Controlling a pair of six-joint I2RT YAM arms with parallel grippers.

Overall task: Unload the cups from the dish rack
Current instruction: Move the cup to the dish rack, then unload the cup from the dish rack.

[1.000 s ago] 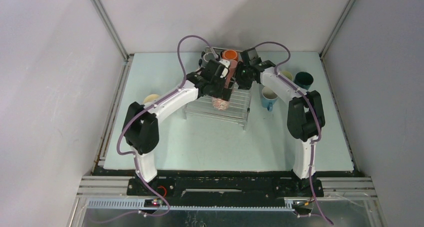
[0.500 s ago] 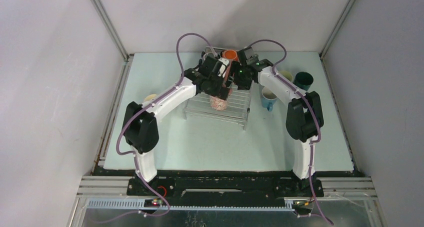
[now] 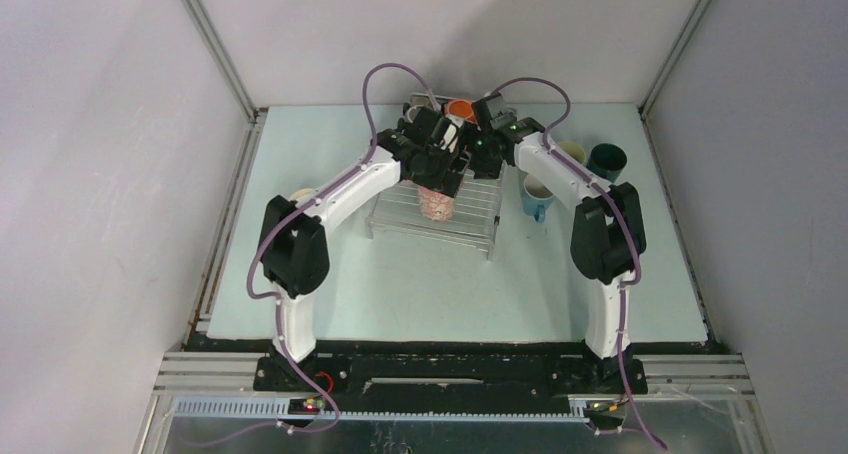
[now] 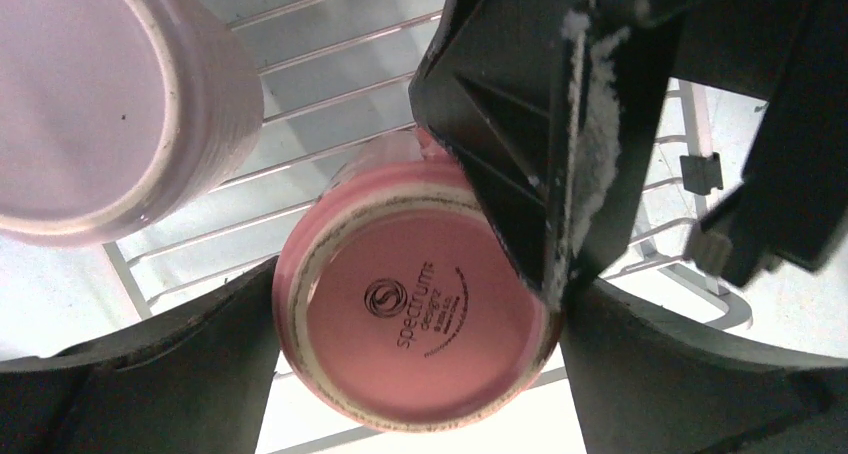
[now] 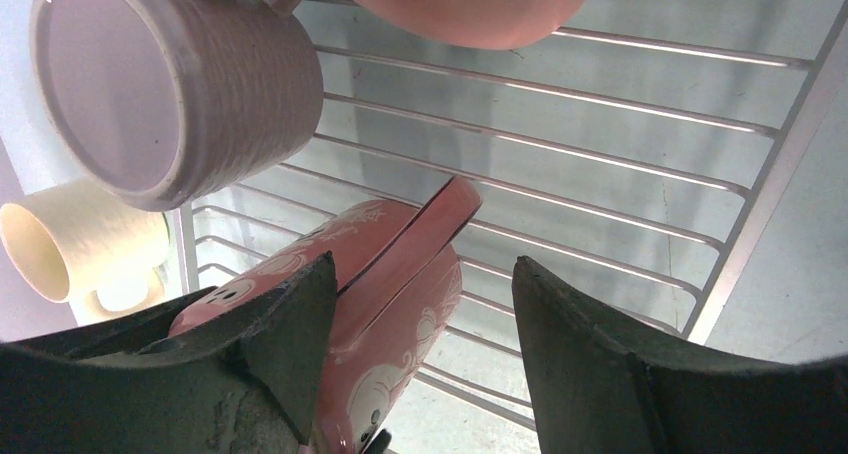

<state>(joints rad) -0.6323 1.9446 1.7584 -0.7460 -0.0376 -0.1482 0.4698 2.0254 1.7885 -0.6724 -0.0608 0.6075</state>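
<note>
Pale mint tabletop (image 3: 400,284) across the middle of the top view. White back wall (image 3: 450,34) along the upper edge, with a grey left wall (image 3: 90,194) and a grey right wall (image 3: 780,194) down the sides. 2 silvery struts (image 3: 213,49) slanting in from the upper corners. Black base bar (image 3: 450,372) near the bottom edge, slotted grey strip (image 3: 440,407) just below it.
</note>
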